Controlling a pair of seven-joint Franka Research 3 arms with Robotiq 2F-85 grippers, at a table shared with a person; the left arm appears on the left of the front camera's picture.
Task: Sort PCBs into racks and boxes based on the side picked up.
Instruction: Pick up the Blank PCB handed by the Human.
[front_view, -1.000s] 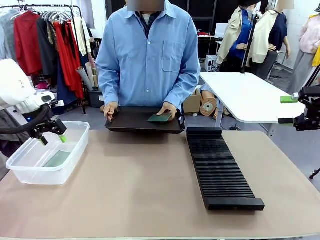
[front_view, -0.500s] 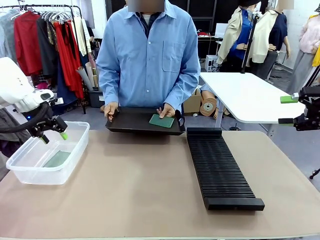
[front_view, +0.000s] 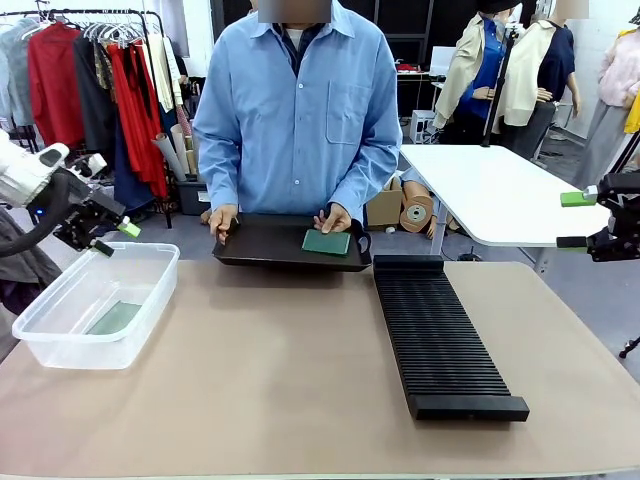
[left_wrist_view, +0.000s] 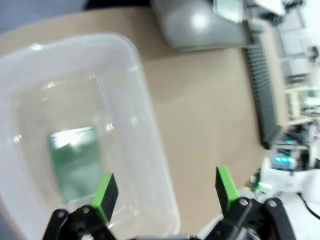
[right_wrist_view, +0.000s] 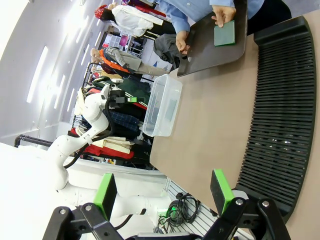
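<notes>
A green PCB (front_view: 326, 242) lies flat on a smooth black tray (front_view: 270, 250) at the far side, with the person's hand (front_view: 333, 217) touching it. Another PCB (front_view: 113, 318) (left_wrist_view: 75, 162) rests on the bottom of the clear plastic box (front_view: 95, 305) (left_wrist_view: 150, 110) at the left. My left gripper (front_view: 115, 238) (left_wrist_view: 165, 192) hangs open and empty above the box's far edge. The long black ribbed rack (front_view: 440, 335) (right_wrist_view: 285, 110) lies right of centre with bare slots. My right gripper (front_view: 577, 220) (right_wrist_view: 162, 192) stands open and empty, high off the table's right side.
The person stands at the far side with the other hand (front_view: 221, 220) on the tray's left rim. A white table (front_view: 500, 190) stands behind on the right, a clothes rail (front_view: 90, 80) behind on the left. Bare tan tabletop (front_view: 270, 370) lies between box and rack.
My left gripper has risen, away from inside the box. The person has laid the PCB flat on the tray. The right arm has not moved.
</notes>
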